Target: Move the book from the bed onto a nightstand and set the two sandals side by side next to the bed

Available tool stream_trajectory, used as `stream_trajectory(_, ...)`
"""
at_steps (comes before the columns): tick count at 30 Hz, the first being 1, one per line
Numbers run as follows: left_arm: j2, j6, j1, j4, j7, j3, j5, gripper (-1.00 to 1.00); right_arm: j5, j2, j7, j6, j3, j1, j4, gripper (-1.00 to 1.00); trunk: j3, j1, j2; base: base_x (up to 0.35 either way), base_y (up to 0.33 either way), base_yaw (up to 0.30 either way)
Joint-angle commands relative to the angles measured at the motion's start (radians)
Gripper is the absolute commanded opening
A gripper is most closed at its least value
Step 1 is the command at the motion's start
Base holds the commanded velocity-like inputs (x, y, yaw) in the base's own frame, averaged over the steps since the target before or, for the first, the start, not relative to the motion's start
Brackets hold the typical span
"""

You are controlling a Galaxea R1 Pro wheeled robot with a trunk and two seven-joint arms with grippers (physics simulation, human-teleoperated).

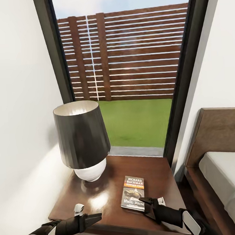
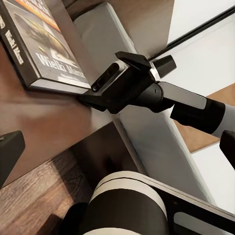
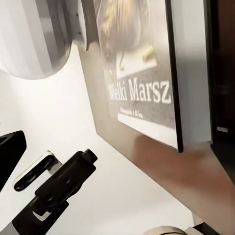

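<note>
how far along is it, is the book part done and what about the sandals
The book part looks done: the book lies flat on the nightstand beside the lamp. The right gripper sits just off the book's near edge, apparently open and holding nothing; the left gripper hovers over the nightstand's front. Left to do: placing both sandals side by side next to the bed.
</note>
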Motion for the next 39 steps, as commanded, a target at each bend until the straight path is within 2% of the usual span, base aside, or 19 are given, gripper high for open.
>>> stream_trajectory(1,0.000,0.006,-0.001,0.000,-0.003,0.007,-0.008,1.00,0.025,0.000,-0.006,0.000,0.001,0.001,0.002,1.00,-0.001,0.000,0.000,0.000,0.000,0.000)
stream_trajectory(17,0.000,0.005,-0.001,0.000,-0.003,0.007,-0.008,1.00,0.025,0.000,-0.006,0.000,0.001,0.001,0.002,1.00,-0.001,0.000,0.000,-0.065,0.000,0.000)
stream_trajectory(39,0.000,0.005,-0.001,0.000,-0.003,0.007,-0.008,1.00,0.025,0.002,-0.006,-0.007,0.001,0.000,-0.001,1.00,-0.001,0.000,0.000,-0.002,0.000,0.000)
